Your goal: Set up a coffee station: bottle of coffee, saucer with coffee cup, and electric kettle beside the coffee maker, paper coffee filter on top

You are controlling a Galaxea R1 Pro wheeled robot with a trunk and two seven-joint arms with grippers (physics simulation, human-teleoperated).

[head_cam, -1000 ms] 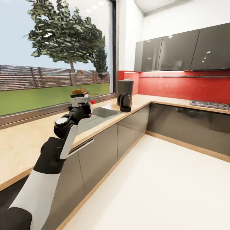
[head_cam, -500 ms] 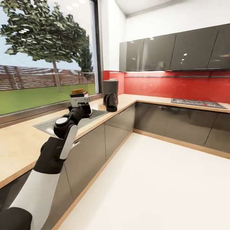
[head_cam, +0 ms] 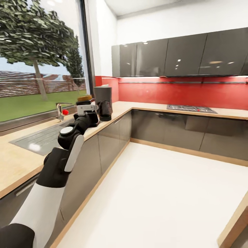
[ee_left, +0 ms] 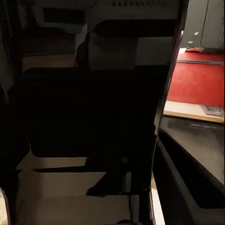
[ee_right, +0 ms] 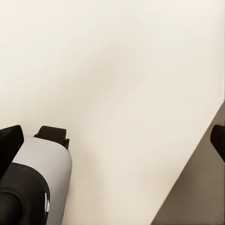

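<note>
Ahead, the left pincer (head_cam: 86, 107) grips the bottle of coffee (head_cam: 85, 100) beside the coffee maker (head_cam: 103, 102), sink (head_cam: 41, 139) below.

Left arm (head_cam: 65, 151) raised, elbow bent, tool (head_cam: 86, 109) forward and clamped on something

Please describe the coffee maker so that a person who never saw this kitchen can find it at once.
Follow the long beige kitchen countertop under the big window toward the corner where the red wall begins. Past the sink, near that corner, stands the coffee maker. It is the tall dark grey upright machine on that stretch, with a rounded dark carafe at its front.
</note>
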